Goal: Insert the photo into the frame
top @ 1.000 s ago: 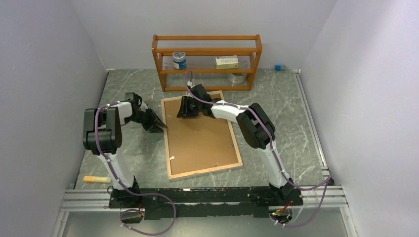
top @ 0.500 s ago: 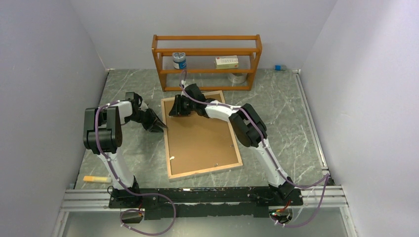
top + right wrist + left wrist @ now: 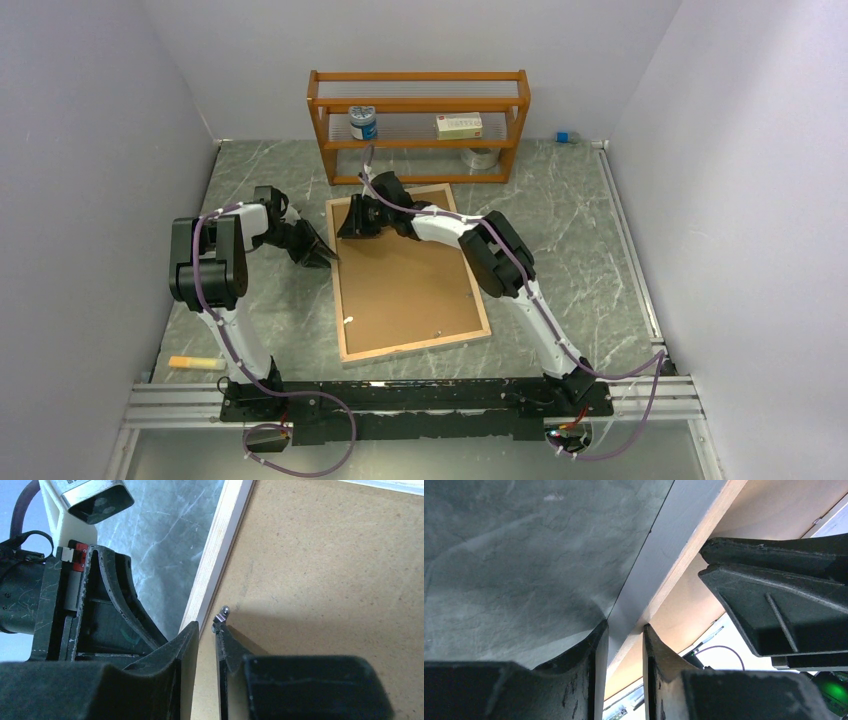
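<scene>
The frame (image 3: 416, 343) is laid face down in the middle of the table (image 3: 580, 240), with its wood-coloured rim turned up and the brown board (image 3: 405, 285) set inside it. Its far edge is just in front of the orange shelf (image 3: 418, 104), on which a jar (image 3: 362, 123), a box (image 3: 459, 125) and a roll of tape (image 3: 483, 157) are seen.

The left gripper (image 3: 322, 257) is set at the frame's left rim, toward its far end. In the left wrist view the rim is seen passing between the two fingers (image 3: 596, 650), one on the table side and one on the board side. The narrow gap is filled by the rim, so the frame is held there.

The right gripper (image 3: 350, 222) is placed over the far left corner of the frame, just beside the left gripper. Its jaws are drawn almost together, with only a thin slit between them. One finger is set above the rim's inner edge and the other on the board, where a small metal tab (image 3: 223, 612) is met by its tip. The tab is not gripped.

A yellow stick (image 3: 195, 362) is seen on the table at the near left, well apart from the frame.
</scene>
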Tool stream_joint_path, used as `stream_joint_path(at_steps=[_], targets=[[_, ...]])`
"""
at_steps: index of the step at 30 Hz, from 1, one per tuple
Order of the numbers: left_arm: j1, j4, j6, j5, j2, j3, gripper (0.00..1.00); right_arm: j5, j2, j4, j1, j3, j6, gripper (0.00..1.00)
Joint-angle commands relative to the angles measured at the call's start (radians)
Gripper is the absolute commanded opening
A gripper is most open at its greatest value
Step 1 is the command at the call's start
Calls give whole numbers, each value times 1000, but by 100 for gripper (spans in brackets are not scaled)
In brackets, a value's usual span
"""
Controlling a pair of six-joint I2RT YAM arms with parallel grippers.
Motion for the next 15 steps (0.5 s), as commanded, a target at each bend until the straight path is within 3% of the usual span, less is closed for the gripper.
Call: stream_joint_path(at_steps=[1, 5, 10, 15], targets=[[-40, 10, 12, -91, 66, -13, 18, -28, 38, -5, 13, 40, 17, 23], [-44, 4, 14, -95, 70, -12, 16, -17, 46, 7, 14, 40, 18, 25], [-46, -15, 21, -112, 75, -5, 9, -6, 53, 32, 14, 41, 4, 36], [-47, -51, 39, -169, 74, 4, 3, -29, 67, 56, 14, 52, 3, 38]])
